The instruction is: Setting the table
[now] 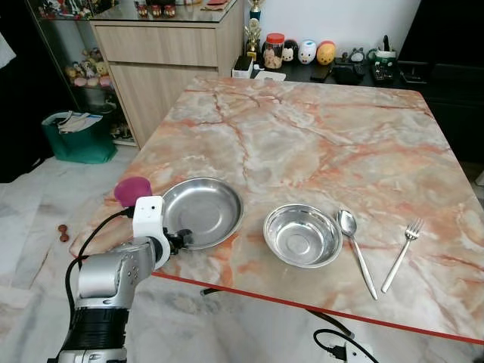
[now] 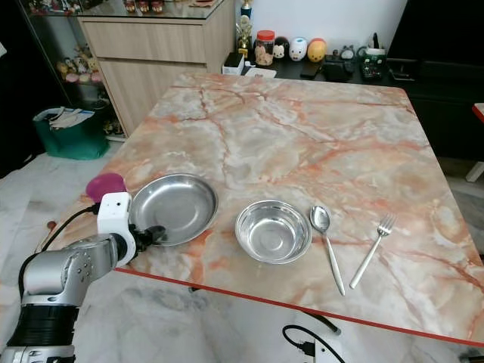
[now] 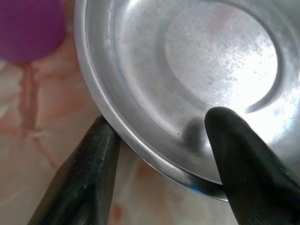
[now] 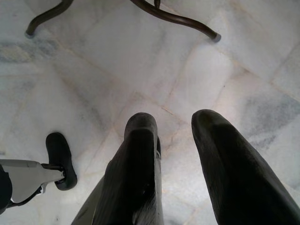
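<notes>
Steel plate (image 3: 187,79) rim straddled, left hand (image 3: 159,154).

Marble table (image 1: 302,144) with plate (image 1: 203,212) near the front edge, bowl (image 1: 302,235) at its 3 o'clock, then spoon (image 1: 355,249) and fork (image 1: 401,255). Left gripper (image 1: 183,238) at the plate's 7 o'clock rim. Purple cup (image 1: 131,190) at the plate's 9 o'clock.

A pink-veined marble table (image 1: 318,144) with a red front edge spans the middle of the frame. Along its near edge, from lower left to lower right, lie a purple cup (image 1: 131,190), a steel plate (image 1: 203,212), a steel bowl (image 1: 302,235), a spoon (image 1: 355,248) and a fork (image 1: 401,254).
</notes>
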